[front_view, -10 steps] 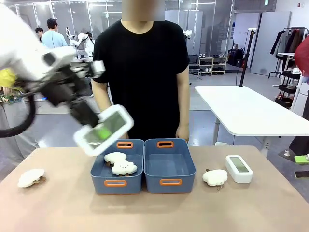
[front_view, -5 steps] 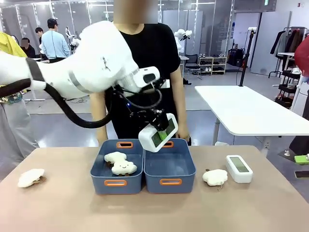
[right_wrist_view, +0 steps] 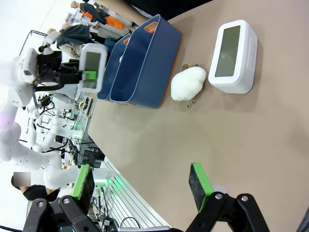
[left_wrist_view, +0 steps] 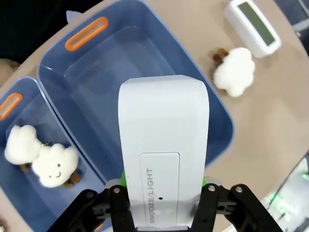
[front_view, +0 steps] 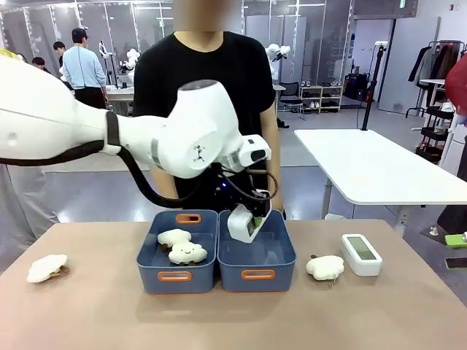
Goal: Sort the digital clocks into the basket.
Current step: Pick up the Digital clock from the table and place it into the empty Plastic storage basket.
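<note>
My left gripper [front_view: 251, 216] is shut on a white digital clock [front_view: 244, 223] and holds it tilted just above the right blue basket [front_view: 257, 271], near its far rim. In the left wrist view this clock [left_wrist_view: 163, 145] stands between the fingers of the left gripper [left_wrist_view: 164, 195], with the basket's bare floor [left_wrist_view: 96, 89] below. A second digital clock [front_view: 360, 254] lies on the table at the right, screen up. My right gripper [right_wrist_view: 142, 188] hovers open over the table, well short of that clock [right_wrist_view: 232, 57].
The left blue bin [front_view: 175, 275] holds two cream cloud plush toys [front_view: 182, 246]. Another plush [front_view: 325, 267] lies between the basket and the second clock, and one more [front_view: 47, 267] at the far left. A person in black stands at the table's far edge.
My left arm has swung from the left across to the right basket and come down, carrying the clock with it. The second clock and the plush toys have stayed put.
</note>
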